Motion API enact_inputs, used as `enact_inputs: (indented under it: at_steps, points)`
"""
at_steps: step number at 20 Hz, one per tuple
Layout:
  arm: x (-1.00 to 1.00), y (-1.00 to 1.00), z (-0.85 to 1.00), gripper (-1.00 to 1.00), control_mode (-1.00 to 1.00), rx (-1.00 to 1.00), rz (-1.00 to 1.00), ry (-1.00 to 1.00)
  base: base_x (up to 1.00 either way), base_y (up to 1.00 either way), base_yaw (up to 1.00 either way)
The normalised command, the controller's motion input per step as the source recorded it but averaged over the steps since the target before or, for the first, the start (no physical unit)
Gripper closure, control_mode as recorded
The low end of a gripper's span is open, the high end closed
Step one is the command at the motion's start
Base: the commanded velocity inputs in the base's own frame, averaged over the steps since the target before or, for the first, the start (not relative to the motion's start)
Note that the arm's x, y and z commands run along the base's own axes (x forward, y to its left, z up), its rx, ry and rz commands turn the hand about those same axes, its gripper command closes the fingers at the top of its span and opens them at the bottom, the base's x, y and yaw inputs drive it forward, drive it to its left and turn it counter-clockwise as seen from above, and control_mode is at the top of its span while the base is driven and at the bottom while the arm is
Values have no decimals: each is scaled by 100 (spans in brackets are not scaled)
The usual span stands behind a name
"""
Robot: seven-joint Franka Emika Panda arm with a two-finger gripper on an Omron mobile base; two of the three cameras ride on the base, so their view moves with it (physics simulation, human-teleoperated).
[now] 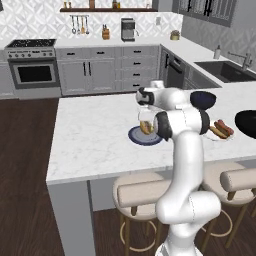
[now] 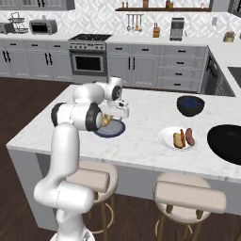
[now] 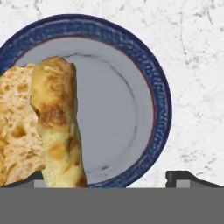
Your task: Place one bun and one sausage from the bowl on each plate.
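My gripper (image 3: 107, 179) hangs just over the dark blue-grey plate (image 3: 157, 87), fingers spread wide. A golden split bun (image 3: 57, 131) stands on end over the plate's left half, close to the left finger and well clear of the right one. From the base, the gripper (image 1: 146, 125) (image 2: 109, 121) sits above that plate (image 1: 135, 136) (image 2: 101, 133) near the counter's front. The white plate (image 2: 164, 136) (image 1: 212, 137) holds a bun (image 2: 179, 138) and a sausage (image 2: 189, 136). The black bowl (image 2: 226, 141) (image 1: 247, 122) lies at the right edge.
A smaller dark blue bowl (image 2: 190, 104) (image 1: 203, 99) stands behind the white plate. Padded stools (image 2: 188, 195) (image 1: 145, 192) line the island's near edge. A sink (image 1: 225, 70) is set into the counter at the back right.
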Motion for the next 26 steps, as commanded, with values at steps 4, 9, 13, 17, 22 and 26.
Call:
enact_inputs:
  at_steps: [4,9,13,17,22,26]
  points:
    - [-2,-4,1,-100,-100,8,1,-53,0,0,0]
    - [4,-8,0,-100,-100,9,0,-60,0,0,0]
    - [3,0,-7,-100,-100,2,0,-57,0,0,0]
    - [-1,0,-20,-100,-100,0,0,-48,0,0,0]
    - [10,-15,-14,-100,-100,0,-1,-33,0,0,0]
    - [5,-42,-17,-100,-100,0,-1,-11,0,0,0]
